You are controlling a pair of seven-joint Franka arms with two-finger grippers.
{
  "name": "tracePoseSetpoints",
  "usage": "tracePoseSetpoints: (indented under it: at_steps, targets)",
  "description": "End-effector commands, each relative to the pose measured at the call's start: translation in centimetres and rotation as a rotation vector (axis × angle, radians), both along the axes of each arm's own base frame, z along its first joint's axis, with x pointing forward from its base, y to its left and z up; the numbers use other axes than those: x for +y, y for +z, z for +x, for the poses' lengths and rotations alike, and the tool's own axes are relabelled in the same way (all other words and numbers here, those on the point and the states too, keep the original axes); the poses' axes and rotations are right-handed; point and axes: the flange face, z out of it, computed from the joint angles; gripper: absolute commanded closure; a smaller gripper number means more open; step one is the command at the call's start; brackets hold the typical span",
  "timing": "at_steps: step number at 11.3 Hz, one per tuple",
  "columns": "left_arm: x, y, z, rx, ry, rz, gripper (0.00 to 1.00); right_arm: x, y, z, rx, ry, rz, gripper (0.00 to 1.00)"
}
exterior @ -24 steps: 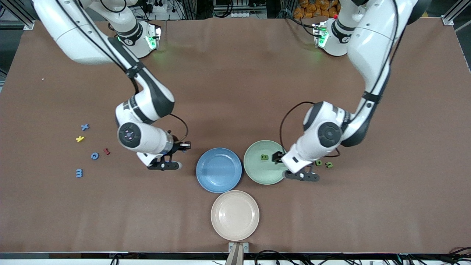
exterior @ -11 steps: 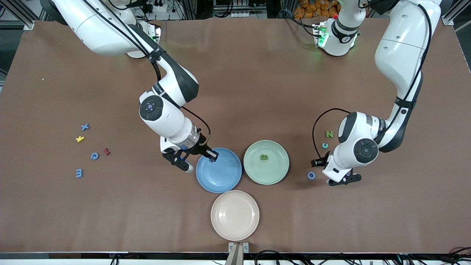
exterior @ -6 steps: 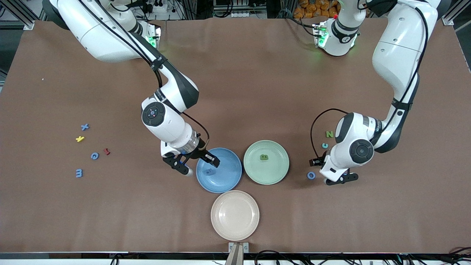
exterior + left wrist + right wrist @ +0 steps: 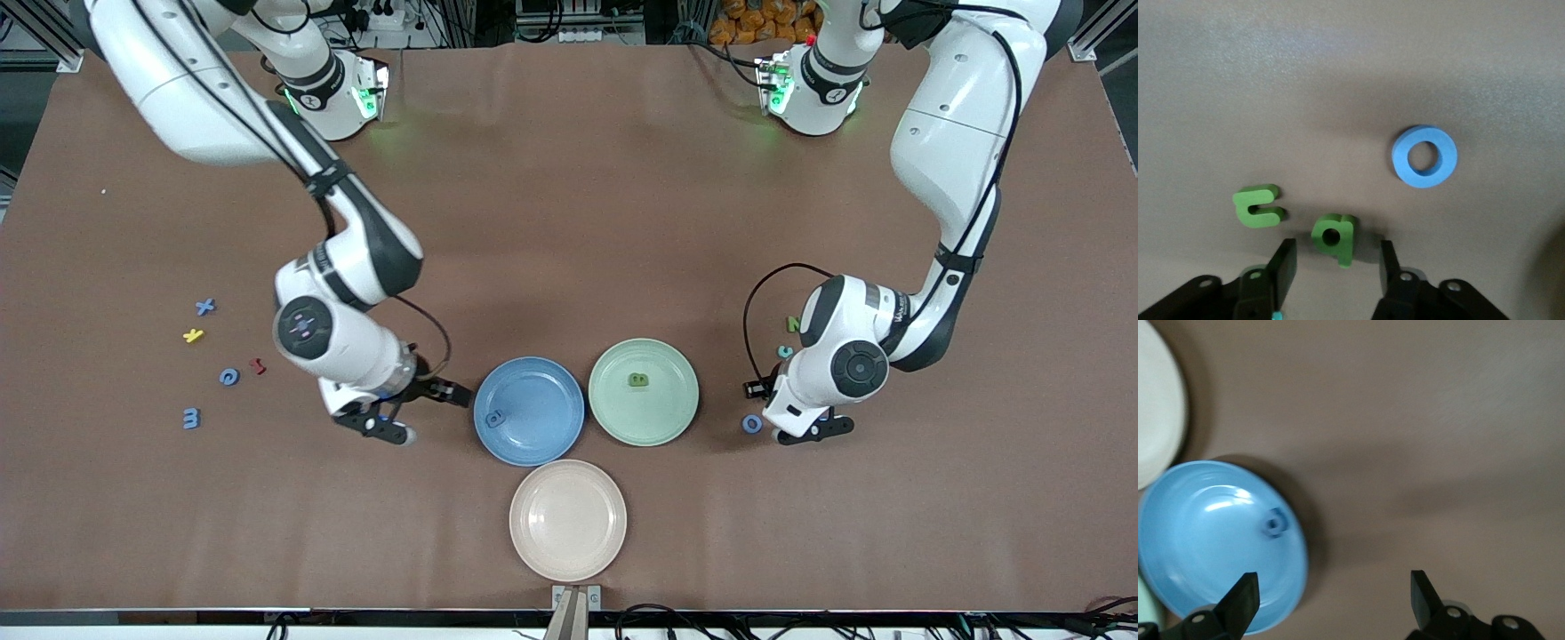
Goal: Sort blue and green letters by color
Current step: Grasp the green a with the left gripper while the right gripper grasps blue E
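Observation:
A blue letter (image 4: pixel 494 418) lies in the blue plate (image 4: pixel 542 436); it also shows in the right wrist view (image 4: pixel 1275 521). A green letter (image 4: pixel 638 380) lies in the green plate (image 4: pixel 653 422). My right gripper (image 4: pixel 413 411) is open and empty, beside the blue plate (image 4: pixel 1198 573) toward the right arm's end. My left gripper (image 4: pixel 1335 267) is open just above the table, its jaws standing either side of a green letter (image 4: pixel 1334 237). A second green letter (image 4: pixel 1258 205) and a blue ring letter (image 4: pixel 1425 156) lie close by. The ring (image 4: pixel 752 423) lies beside my left gripper (image 4: pixel 787 411).
A beige plate (image 4: pixel 567 520) lies nearest the front camera. A green N (image 4: pixel 794 324) and a teal letter (image 4: pixel 786 351) lie by the left wrist. At the right arm's end lie blue letters (image 4: pixel 205 307), (image 4: pixel 229 377), (image 4: pixel 190 417), a yellow one (image 4: pixel 193 335) and a red one (image 4: pixel 257 364).
My right gripper let the blue letter go into the blue plate, then drew back off the plate toward the right arm's end. My left gripper moved across and came down over the green letters.

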Motion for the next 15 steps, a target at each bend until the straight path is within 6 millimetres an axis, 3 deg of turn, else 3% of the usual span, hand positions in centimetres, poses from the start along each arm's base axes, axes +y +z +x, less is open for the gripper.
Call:
tracePoseSetpoints:
  at_steps: [1, 3, 5, 6, 7, 8, 10, 13, 15]
  targets:
    - [-0.9, 0.1, 0.0, -0.016, -0.002, 0.022, 0.58, -8.9, -0.9, 1.4, -0.002, 0.300, -0.023, 0.00]
    - [-0.9, -0.1, 0.0, -0.013, -0.002, 0.022, 0.67, -15.6, -1.4, 2.5, -0.024, 0.416, -0.049, 0.00]
    - [-0.8, -0.1, 0.0, -0.015, -0.005, 0.023, 0.69, -23.2, -3.0, 2.1, -0.021, 0.546, -0.130, 0.00]
    - [-0.8, -0.1, 0.0, -0.015, -0.005, 0.023, 0.79, -26.2, -3.2, 1.9, -0.020, 0.588, -0.135, 0.00]
    - [-0.8, -0.1, 0.0, -0.013, -0.006, 0.023, 0.95, -27.8, -3.1, 1.5, -0.016, 0.613, -0.145, 0.00]
    - [-0.8, 0.0, 0.1, -0.016, -0.004, 0.023, 1.00, -29.1, -3.4, 1.3, -0.010, 0.630, -0.176, 0.00]
    - [-1.2, 1.3, 0.7, -0.042, -0.010, 0.020, 1.00, -34.0, -5.5, 0.7, -0.048, 0.676, -0.299, 0.00]
    - [-3.3, 5.6, 1.3, -0.089, -0.039, 0.012, 1.00, -35.1, -6.7, 0.3, -0.055, 0.709, -0.299, 0.00]
    - [-6.9, 7.9, 0.8, -0.115, -0.070, -0.009, 1.00, -36.9, -8.3, 0.1, -0.070, 0.771, -0.287, 0.00]
